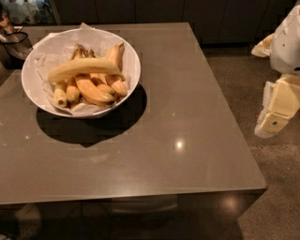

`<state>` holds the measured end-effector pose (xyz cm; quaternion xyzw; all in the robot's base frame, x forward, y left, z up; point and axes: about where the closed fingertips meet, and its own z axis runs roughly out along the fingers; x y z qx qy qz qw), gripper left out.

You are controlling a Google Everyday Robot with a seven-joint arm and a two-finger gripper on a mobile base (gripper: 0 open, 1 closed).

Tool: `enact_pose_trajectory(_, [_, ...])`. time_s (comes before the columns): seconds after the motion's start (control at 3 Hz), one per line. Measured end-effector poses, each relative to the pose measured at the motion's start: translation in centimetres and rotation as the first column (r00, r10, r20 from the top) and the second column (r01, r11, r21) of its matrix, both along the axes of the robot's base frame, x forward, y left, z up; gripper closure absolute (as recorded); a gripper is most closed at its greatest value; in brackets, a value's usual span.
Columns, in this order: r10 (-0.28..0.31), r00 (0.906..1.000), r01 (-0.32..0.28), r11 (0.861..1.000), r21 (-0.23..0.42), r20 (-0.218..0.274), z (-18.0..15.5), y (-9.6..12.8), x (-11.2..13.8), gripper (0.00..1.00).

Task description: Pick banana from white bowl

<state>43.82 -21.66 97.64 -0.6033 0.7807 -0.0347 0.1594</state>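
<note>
A large white bowl (pixel 129 54) lined with crumpled white paper stands on the far left part of a grey-brown table (pixel 187 103). A long pale yellow banana (pixel 82 68) lies across the top of a bunch of shorter, darker orange-yellow bananas (pixel 91 89) inside the bowl. My gripper (pixel 272 124) hangs at the far right edge of the view, off the table's right side, well away from the bowl and over the floor.
The table's right edge runs from the back middle to the front right, with speckled floor (pixel 276 187) beyond it. Dark cabinets (pixel 187 14) stand behind the table. A dark-rimmed object (pixel 11 35) sits at the far left edge.
</note>
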Motion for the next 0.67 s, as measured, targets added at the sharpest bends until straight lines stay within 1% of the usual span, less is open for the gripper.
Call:
enact_pose_trajectory(0.33, [0.004,1.0,-0.004,1.0,0.0,0.003,0.3,0.3,0.1,0.0])
enact_pose_trajectory(0.67, [0.008,0.9997,-0.008,1.0,0.016,-0.021,1.9,2.5,0.8,0.0])
